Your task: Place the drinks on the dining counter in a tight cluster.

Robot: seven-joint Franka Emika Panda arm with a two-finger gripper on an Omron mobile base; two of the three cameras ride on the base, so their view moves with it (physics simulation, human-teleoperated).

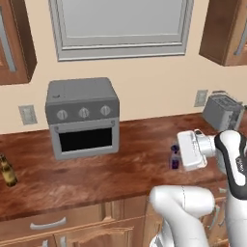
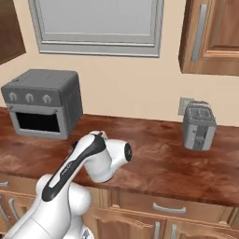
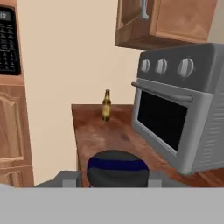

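Clamped between the jaws, a squat purple-blue bottle shows its rounded dark cap.

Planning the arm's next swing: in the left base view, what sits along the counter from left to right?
Slim amber-brown glass bottle → grey toaster oven with three knobs → small purple-blue bottle beside the white gripper → silver two-slot toaster.

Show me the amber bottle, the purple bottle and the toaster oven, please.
amber bottle (image 3: 106, 105): hand view, on its body.
purple bottle (image 1: 174, 158): left base view, on its visible side.
toaster oven (image 1: 83, 118): left base view, on its front.
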